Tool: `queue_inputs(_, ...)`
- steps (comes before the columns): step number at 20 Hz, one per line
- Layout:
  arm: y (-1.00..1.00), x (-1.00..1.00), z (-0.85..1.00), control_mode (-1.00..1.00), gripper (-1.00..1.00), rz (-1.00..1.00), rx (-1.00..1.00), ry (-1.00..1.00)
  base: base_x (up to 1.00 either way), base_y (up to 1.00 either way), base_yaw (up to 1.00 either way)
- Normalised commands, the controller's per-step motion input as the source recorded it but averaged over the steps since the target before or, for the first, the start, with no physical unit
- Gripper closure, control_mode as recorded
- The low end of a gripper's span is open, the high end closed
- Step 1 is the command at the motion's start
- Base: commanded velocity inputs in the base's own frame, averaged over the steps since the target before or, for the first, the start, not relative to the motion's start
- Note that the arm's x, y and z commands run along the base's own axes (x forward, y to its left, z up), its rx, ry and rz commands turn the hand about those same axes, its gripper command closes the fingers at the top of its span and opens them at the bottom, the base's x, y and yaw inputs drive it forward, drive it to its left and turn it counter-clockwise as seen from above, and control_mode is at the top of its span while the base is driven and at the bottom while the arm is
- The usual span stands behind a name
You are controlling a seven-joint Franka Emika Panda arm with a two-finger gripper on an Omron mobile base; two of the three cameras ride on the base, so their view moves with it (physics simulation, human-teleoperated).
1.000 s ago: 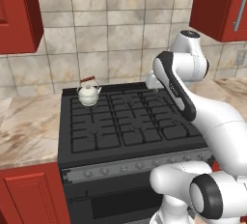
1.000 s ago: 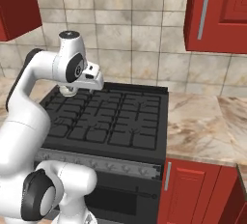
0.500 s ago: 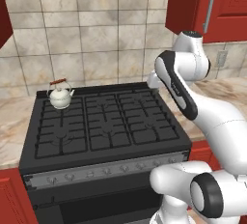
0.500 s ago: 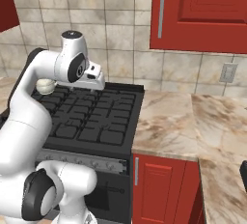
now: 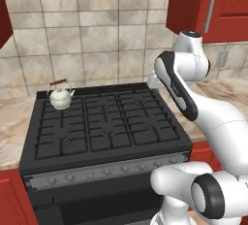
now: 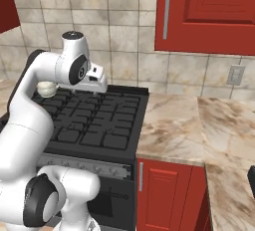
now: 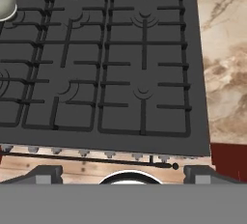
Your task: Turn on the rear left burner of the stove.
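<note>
Six burners were seen under black grates on the stove (image 5: 104, 127), which was set into a marbled counter (image 6: 199, 125) below red cabinets (image 6: 209, 13). The rear left burner (image 5: 60, 106) lay at the back-left corner of the cooktop, and a pale kettle (image 5: 60, 96) with a reddish handle was seated on it. In the hand view the kettle (image 7: 6, 0) was cut by the upper left edge. A row of small knobs (image 5: 104, 170) was ranged along the grey front strip, and in the hand view they (image 7: 82, 152) were seen just under the front edge of the grates.

The gripper (image 6: 95, 81) was held high near the front edge of the cooktop, towards its right side, well apart from the kettle and the knobs, and nothing was touched by it. Its fingertips (image 7: 46, 174) were seen far apart at the bottom corners of the hand view, so the jaws were spread wide, with nothing held between them.
</note>
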Motion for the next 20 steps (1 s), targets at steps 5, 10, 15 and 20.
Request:
queue_inputs(5, 0.46, 0.00, -0.17, -1.00, -1.00, 0.00, 0.00, 0.00, 0.01, 0.08, 0.00)
queue_inputs(10, 1.00, 0.00, -0.46, -1.00, -1.00, 0.00, -0.01, 0.00, 0.00, 0.00, 0.00)
queue_inputs(15, 1.00, -0.05, -0.66, -1.00, -1.00, -0.01, -0.12, 0.00, 0.00, 0.00, 0.00)
queue_inputs(20, 1.00, -0.33, -0.70, -1.00, -1.00, 0.00, -0.16, -0.04, 0.00, 0.00, 0.00)
